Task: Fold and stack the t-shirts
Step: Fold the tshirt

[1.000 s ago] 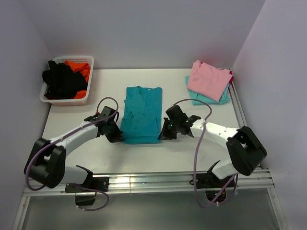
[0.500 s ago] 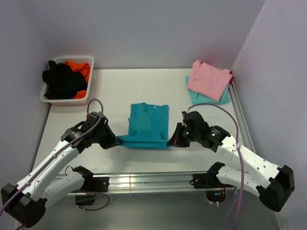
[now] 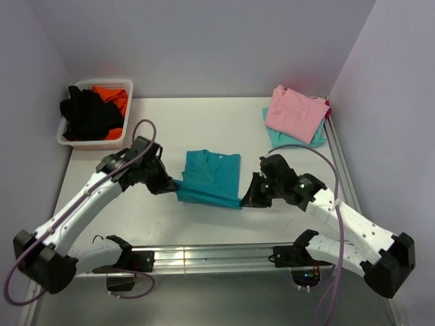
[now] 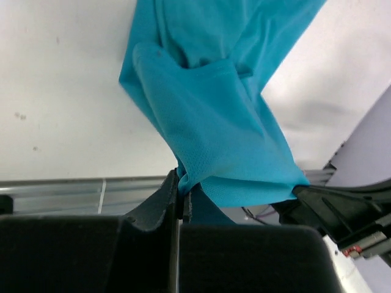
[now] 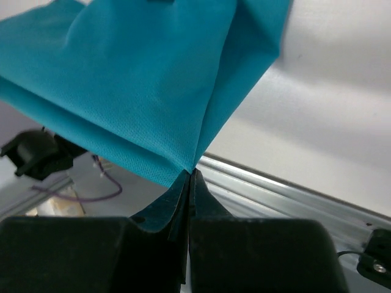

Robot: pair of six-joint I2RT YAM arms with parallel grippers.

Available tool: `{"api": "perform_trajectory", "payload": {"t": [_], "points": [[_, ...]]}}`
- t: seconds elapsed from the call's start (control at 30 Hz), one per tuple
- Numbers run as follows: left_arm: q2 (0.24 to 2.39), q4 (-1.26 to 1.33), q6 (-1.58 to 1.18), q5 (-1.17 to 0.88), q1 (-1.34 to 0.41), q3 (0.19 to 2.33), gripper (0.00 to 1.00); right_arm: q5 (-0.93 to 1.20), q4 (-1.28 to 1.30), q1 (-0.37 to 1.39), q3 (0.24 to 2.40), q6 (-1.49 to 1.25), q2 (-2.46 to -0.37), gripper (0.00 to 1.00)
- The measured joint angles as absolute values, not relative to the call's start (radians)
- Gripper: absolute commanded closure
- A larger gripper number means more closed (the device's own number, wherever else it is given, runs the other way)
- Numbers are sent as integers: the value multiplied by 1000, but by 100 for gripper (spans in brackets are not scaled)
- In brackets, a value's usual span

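Between the two arms, toward the table's (image 3: 204, 122) near edge, one teal t-shirt (image 3: 212, 178) is held up by its near corners, its far part on the tabletop.
Left gripper (image 3: 172, 185) and right gripper (image 3: 246, 200) each have their fingers clamped on one corner. One white basket (image 3: 95, 143) of black and orange clothes sits far left. One stack, pink t-shirt (image 3: 296, 112) over pale aqua t-shirt (image 3: 291, 141), lies far right.

1. Rear left of table (image 3: 197, 122): basket (image 3: 95, 144), clothes (image 3: 90, 115) inside.
2. Rear right: folded t-shirts (image 3: 296, 114), stacked one on another.
3. Front centre: loose t-shirt (image 3: 212, 175) between left gripper (image 3: 175, 185) at its near left corner and right gripper (image 3: 245, 202) at its near right corner.
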State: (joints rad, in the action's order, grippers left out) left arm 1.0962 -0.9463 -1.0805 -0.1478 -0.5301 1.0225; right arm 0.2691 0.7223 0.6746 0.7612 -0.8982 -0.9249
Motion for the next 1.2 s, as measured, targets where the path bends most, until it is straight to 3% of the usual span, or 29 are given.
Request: {"api": "perform_trajectory", "payload": {"t": [0.2,0.27,0.3,0.33,0.37,0.4,0.43,0.53,0.63,1.0,1.2], "points": [[1378,-936,-1003,-113,-492,1232,100,245,761,537,984,-757,-1215,100],[1468,-918,-977,-108,-461,1308,94,234,780,488,1095,-714,-1336,100],[1530,-913,-955,-108,-442,1362,88,231,786,465,1154,-692,-1399,89],[1604,-905,-933,-109,-421,1426,64,228,793,444,1219,-674,-1468,78],[1653,-896,-921,-107,-408,1475,34,222,808,420,1303,-656,-1547,58],[1742,-899,-894,-101,-386,1559,1,213,815,398,1386,-635,-1628,4],[1823,-903,-872,-94,-369,1637,1,201,834,379,1469,-615,-1707,0],[2069,-898,-830,-79,-315,1876,0,174,916,326,1774,-560,-1957,0],[2141,-900,-815,-85,-279,1908,1,148,938,299,1888,-552,-2054,0],[1731,-781,-818,-161,-274,1555,1,234,794,329,1319,-634,-1622,0],[1629,-759,-835,-187,-274,1411,1,266,642,400,1164,-677,-1667,0]]}}
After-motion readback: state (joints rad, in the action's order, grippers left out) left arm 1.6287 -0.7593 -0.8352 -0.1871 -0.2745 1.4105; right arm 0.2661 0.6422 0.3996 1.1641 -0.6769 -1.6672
